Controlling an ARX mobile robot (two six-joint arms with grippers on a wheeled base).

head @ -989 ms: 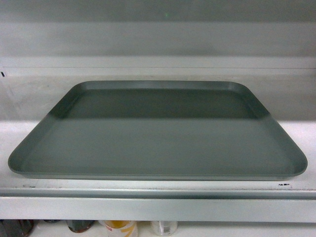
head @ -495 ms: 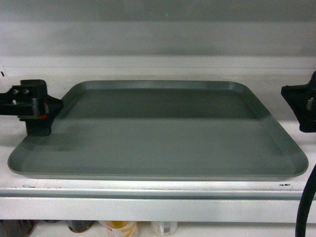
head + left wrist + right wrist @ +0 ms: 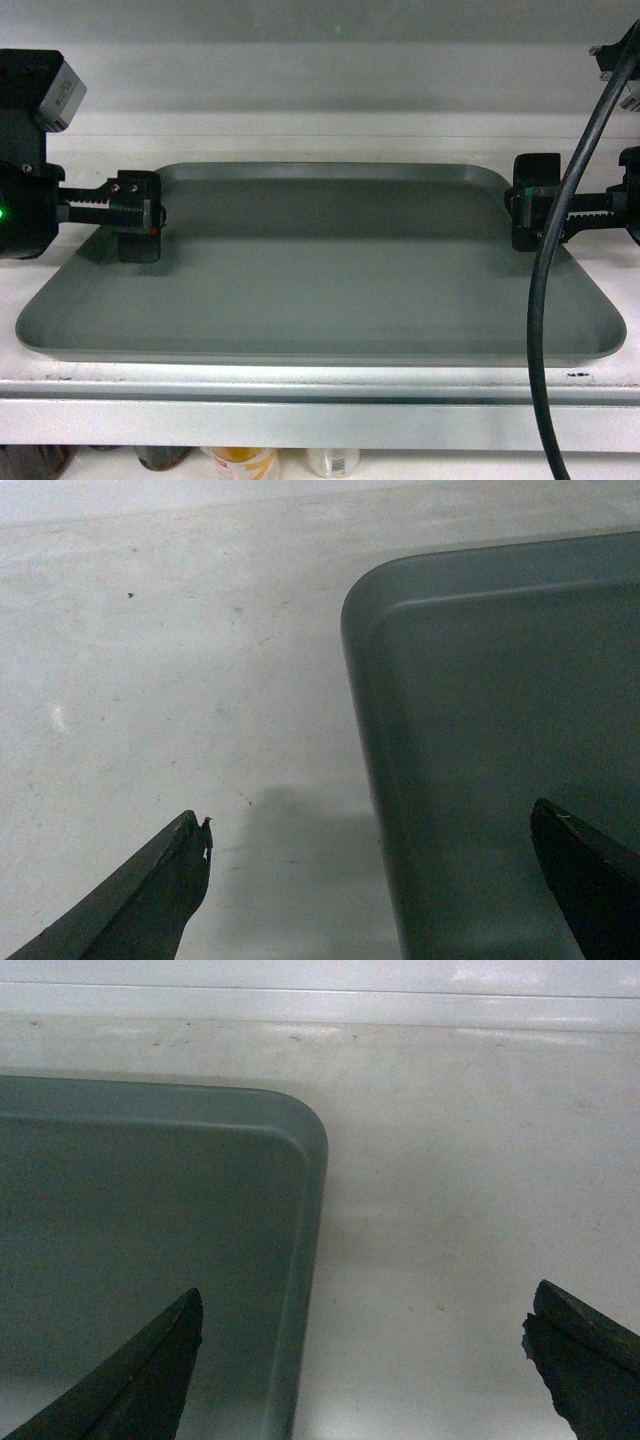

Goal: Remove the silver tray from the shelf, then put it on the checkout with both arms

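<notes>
Pale wall (image 3: 330, 70), jars (image 3: 245, 462) below

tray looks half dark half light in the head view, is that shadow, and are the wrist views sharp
Head view: a shadow band darkens the far half of the tray, and the picture is soft and grainy. Both wrist views: tray rims read clearly, with a faint shadow on the shelf beside each rim.

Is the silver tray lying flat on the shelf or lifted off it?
Lying flat: the silver tray rests along the shelf board, with no tilt visible.
</notes>
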